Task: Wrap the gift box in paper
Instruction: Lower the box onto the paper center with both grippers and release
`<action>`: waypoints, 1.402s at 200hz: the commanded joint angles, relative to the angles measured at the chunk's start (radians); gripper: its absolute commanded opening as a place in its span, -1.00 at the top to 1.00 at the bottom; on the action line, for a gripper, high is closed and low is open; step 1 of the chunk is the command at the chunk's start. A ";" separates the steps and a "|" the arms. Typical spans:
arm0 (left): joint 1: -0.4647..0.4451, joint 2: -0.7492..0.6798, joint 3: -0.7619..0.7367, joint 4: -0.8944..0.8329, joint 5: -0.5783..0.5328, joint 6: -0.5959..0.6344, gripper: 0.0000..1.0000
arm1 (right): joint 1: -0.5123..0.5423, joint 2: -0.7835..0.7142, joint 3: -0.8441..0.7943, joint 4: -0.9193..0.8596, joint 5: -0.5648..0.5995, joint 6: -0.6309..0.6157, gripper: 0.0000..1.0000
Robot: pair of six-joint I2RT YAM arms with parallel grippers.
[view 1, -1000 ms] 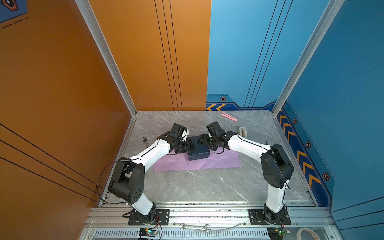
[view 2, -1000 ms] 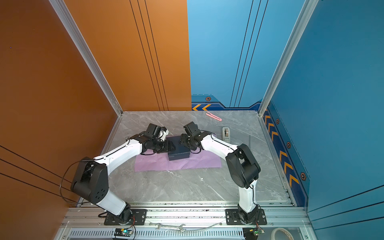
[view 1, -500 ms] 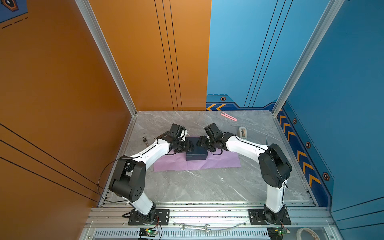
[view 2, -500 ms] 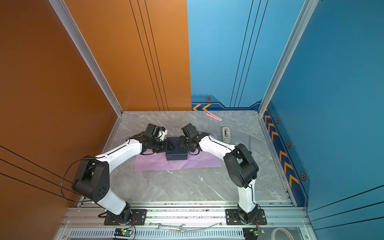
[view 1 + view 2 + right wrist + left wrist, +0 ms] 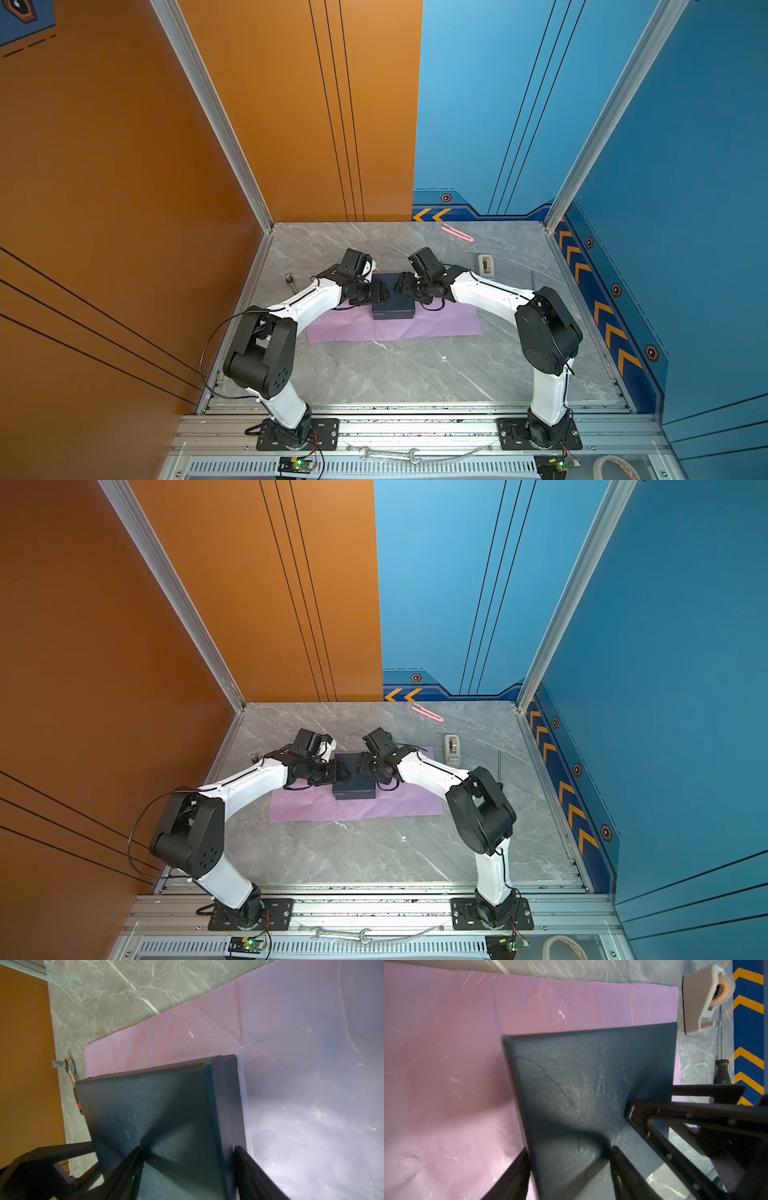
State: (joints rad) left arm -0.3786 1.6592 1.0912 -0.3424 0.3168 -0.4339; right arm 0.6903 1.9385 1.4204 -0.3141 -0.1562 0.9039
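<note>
**A:** We log the gift box point(image 5: 394, 306) on the paper point(image 5: 440, 323), about mid-sheet and nearer its far edge, dark blue face up. The left gripper point(image 5: 569, 1152) and the right gripper point(image 5: 187, 1150) both stand released, jaws parted. Each hooks one finger point(image 5: 514, 1180) just outside a side wall, the other over the lid. Nothing is clamped; we judge the box is sandwiched between the two arms.

**B:** Agreed. Risks we see: an uneven push from either side would skew the box. The thin, loose sheet could drag, crease or slide on the smooth surface point(image 5: 395, 374). A fingertip set too low could snag the paper.

**A:** We also note the tape dispenser point(image 5: 486, 264) just beside the sheet's far right corner, near the right forearm point(image 5: 482, 291); a sweep might knock it.

**B:** Room: grey marbled surface, orange panels point(image 5: 124, 166) left, blue panels point(image 5: 665, 145) right. The pink cutter point(image 5: 458, 232) lies well apart by the back wall.
</note>
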 commanded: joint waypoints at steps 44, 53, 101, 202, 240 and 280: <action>-0.025 0.011 -0.019 0.065 0.089 -0.006 -0.22 | 0.023 0.011 0.030 0.059 -0.085 -0.016 -0.40; -0.024 0.014 -0.019 0.066 0.085 -0.006 -0.22 | 0.023 0.014 0.028 0.058 -0.086 -0.016 -0.40; -0.019 0.035 -0.022 0.061 0.076 -0.022 -0.22 | 0.018 0.025 0.023 0.064 -0.082 -0.019 -0.40; -0.006 0.061 -0.039 0.021 0.016 -0.040 -0.25 | -0.020 0.050 -0.007 0.070 -0.089 -0.023 -0.37; -0.003 0.059 -0.043 0.005 0.001 -0.039 -0.25 | -0.019 0.050 -0.020 0.068 -0.091 -0.022 -0.37; 0.007 0.018 -0.028 0.003 0.001 -0.045 -0.41 | -0.021 0.025 -0.021 0.060 -0.076 -0.039 -0.53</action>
State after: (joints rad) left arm -0.3779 1.6886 1.0733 -0.3061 0.3172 -0.4808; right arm 0.6609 1.9705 1.4105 -0.2825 -0.2092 0.8890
